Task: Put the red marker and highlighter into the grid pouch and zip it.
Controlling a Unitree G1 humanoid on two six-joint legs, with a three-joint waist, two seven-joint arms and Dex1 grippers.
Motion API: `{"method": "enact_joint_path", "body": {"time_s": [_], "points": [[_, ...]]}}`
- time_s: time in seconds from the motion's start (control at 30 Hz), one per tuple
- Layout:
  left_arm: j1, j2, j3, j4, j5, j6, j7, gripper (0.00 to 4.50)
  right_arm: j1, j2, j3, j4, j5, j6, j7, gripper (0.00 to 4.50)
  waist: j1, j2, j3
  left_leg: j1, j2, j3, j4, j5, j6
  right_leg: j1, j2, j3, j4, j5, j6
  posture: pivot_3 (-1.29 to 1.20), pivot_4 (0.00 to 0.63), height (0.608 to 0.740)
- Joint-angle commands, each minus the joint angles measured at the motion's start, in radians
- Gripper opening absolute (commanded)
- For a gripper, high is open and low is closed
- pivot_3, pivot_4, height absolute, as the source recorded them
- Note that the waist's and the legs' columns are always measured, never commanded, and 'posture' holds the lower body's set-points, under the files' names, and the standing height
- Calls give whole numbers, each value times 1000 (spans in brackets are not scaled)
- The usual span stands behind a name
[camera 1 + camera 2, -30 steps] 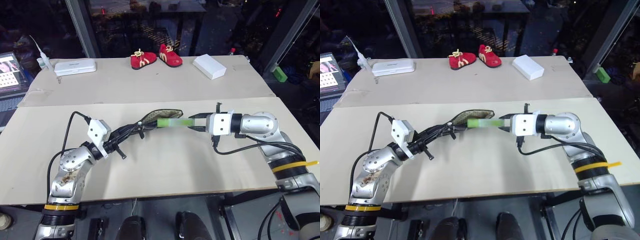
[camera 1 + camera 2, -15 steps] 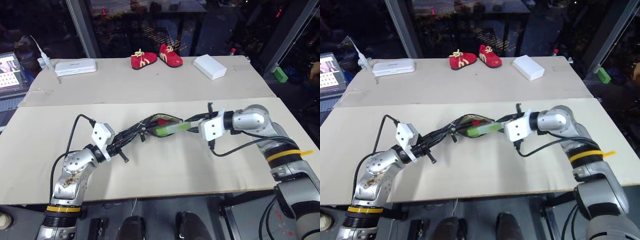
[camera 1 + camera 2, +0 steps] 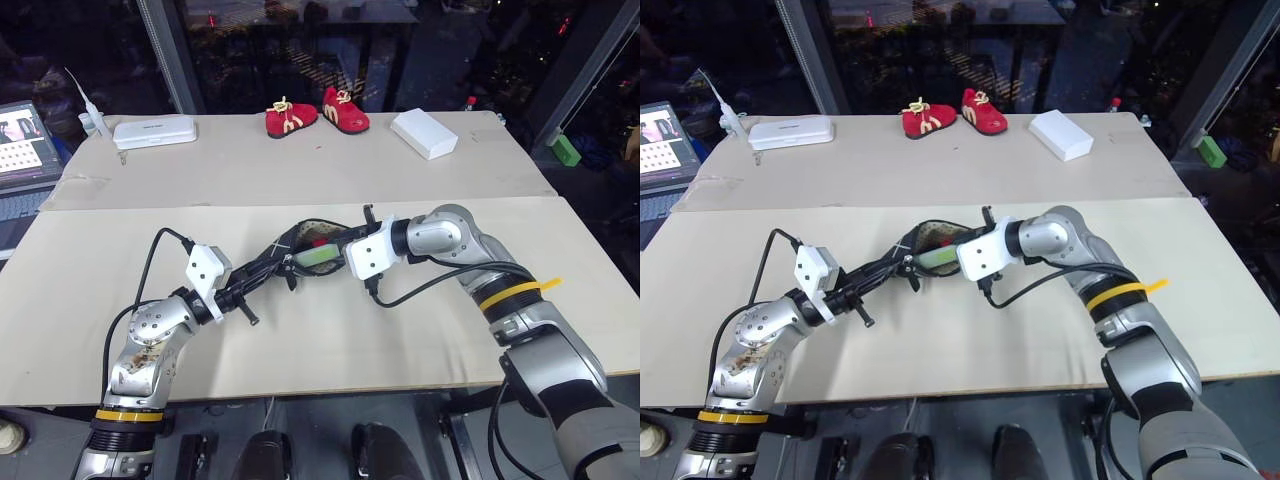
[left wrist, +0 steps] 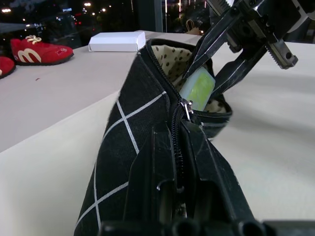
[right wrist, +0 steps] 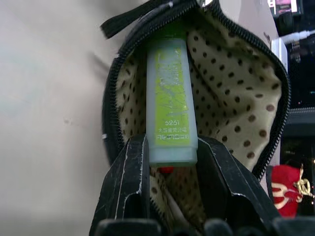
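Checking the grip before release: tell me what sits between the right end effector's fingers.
The highlighter, clamped between the right end effector's fingers, its far end inside the open grid pouch. The right wrist view shows this.

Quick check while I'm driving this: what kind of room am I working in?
Probably a lab or office test area at night: pale board tables by dark glass walls, a laptop at the left edge, and staged props like red baby shoes and a white box.
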Motion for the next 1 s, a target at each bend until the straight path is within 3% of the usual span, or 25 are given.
{"method": "enact_joint_path", "body": {"time_s": [0.03, 0.13, 0.23, 0.3, 0.37, 0.47, 0.53, 0.63, 0.77, 1.0], "points": [[-25, -6, 8, -21, -12, -26, -2, 0, -8, 29, -32, -29, 76, 81, 27, 2226, -1, 0, 0, 0, 0, 0, 0, 0, 0, 0, 0, 0, 0, 0, 0, 0, 150, 740], [-22, -8, 11, -23, -12, -26, -2, 0, -36, 5, -62, -3, 84, 95, 15, 3237, -1, 0, 0, 0, 0, 0, 0, 0, 0, 0, 0, 0, 1, 0, 0, 0, 150, 740], [-20, -11, 11, -23, -10, -29, -1, 0, -59, -37, -95, 24, 102, 70, 6, 3237, 2, 0, 0, 0, 0, 0, 0, 0, 0, 0, 0, 0, 0, 0, 0, 0, 150, 740], [-19, -13, 11, -23, -9, -29, 2, 0, -53, -63, -160, 8, 199, 119, 44, 3237, 2, 0, 0, 0, 0, 0, 0, 0, 0, 0, -1, 0, -1, 0, 0, 0, 150, 740], [-16, -14, 13, -24, -8, -31, 4, 0, -13, -83, -255, -79, 391, 262, 132, 3237, 2, 0, 0, -1, 0, 0, 0, 0, 0, 0, 0, 0, -1, 0, 0, 0, 150, 740], [-12, -17, 15, -24, -7, -33, 6, 0, 95, -146, -373, -307, 714, 711, 255, 3237, 3, 0, 0, -1, 1, -3, 0, 0, 0, 0, 0, -1, -1, 0, 0, 0, 150, 740], [-10, -18, 16, -24, -7, -35, 6, 0, 197, -222, -380, -423, 809, 887, 328, 3237, 9, 0, 0, -1, 2, -6, 0, -1, 1, 1, -1, -1, -1, 0, 0, 0, 150, 740], [-8, -17, 19, -20, -7, -39, 4, 0, 382, -301, -328, -555, 812, 958, 380, 3237, 15, 0, 0, 0, 1, -9, 0, -2, 2, 3, -2, -2, -2, 0, 0, 0, 150, 740], [-14, -17, 21, -10, -7, -41, -1, 0, 440, -162, -261, -578, 760, 1029, 202, 3237, -9, 0, 0, 2, 1, -6, 0, -2, 3, 3, -1, 1, -2, 0, 0, 0, 150, 740], [-29, -20, 12, 1, -4, -41, -7, 0, 383, 83, -181, -511, 682, 1023, 27, 3237, -4, 0, 0, 2, 0, -6, 0, 0, -1, 1, 2, 2, 0, 0, -1, 0, 150, 740]]}}
